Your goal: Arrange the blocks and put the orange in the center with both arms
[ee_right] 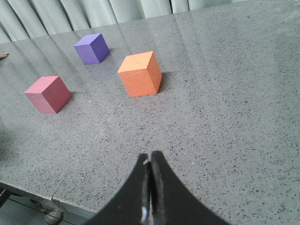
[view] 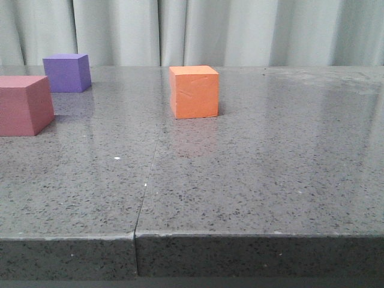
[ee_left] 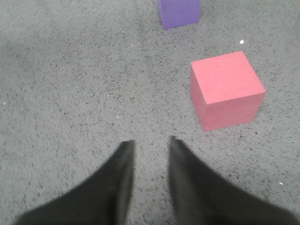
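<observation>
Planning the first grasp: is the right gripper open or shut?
Shut. In the right wrist view the right gripper has its two fingertips pressed together with nothing between them, well short of the orange cube.

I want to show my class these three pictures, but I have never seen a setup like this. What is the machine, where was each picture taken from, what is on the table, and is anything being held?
This is a robot with two arms, each ending in a black pincer. One picture looks forward over the grey speckled table from the robot's front. The other two come from cameras on the wrists, so the dark fingers at the bottom are the robot's own.

Three cubes lie on the table: an orange cube near the middle, a pink-red cube and a purple cube off to the left, all standing apart.

The left pincer is open over bare table near the pink-red cube. The right pincer is shut, with nothing between its fingers. Nothing is held.
</observation>
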Robot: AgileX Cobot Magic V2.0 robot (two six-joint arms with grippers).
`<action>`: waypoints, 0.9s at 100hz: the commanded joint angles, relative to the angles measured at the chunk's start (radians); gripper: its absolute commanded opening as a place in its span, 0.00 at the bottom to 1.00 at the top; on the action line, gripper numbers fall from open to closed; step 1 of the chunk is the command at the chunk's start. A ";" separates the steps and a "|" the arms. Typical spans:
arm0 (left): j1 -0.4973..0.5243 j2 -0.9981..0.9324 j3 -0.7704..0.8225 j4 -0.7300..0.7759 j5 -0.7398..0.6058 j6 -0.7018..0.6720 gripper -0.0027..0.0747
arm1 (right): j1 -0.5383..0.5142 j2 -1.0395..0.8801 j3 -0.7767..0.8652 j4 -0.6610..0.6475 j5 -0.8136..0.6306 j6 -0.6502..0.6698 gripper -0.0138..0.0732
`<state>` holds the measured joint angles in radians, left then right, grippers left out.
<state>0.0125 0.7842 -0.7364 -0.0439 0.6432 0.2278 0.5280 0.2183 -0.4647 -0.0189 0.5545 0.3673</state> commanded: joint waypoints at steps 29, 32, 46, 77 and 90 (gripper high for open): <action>-0.056 0.183 -0.188 -0.112 -0.117 0.060 0.81 | -0.002 0.007 -0.022 -0.009 -0.069 -0.002 0.09; -0.070 0.201 -0.210 -0.125 -0.112 0.069 0.81 | -0.002 0.007 -0.022 -0.009 -0.069 -0.002 0.09; -0.156 0.298 -0.309 -0.196 -0.069 0.207 0.81 | -0.002 0.007 -0.022 -0.009 -0.069 -0.002 0.09; -0.333 0.523 -0.549 -0.389 0.072 0.638 0.81 | -0.002 0.007 -0.022 -0.009 -0.069 -0.002 0.09; -0.358 0.633 -0.679 -0.430 0.178 0.649 0.81 | -0.002 0.007 -0.022 -0.009 -0.069 -0.002 0.09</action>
<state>-0.3257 1.3796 -1.3126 -0.4110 0.7970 0.8529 0.5280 0.2183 -0.4647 -0.0189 0.5572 0.3679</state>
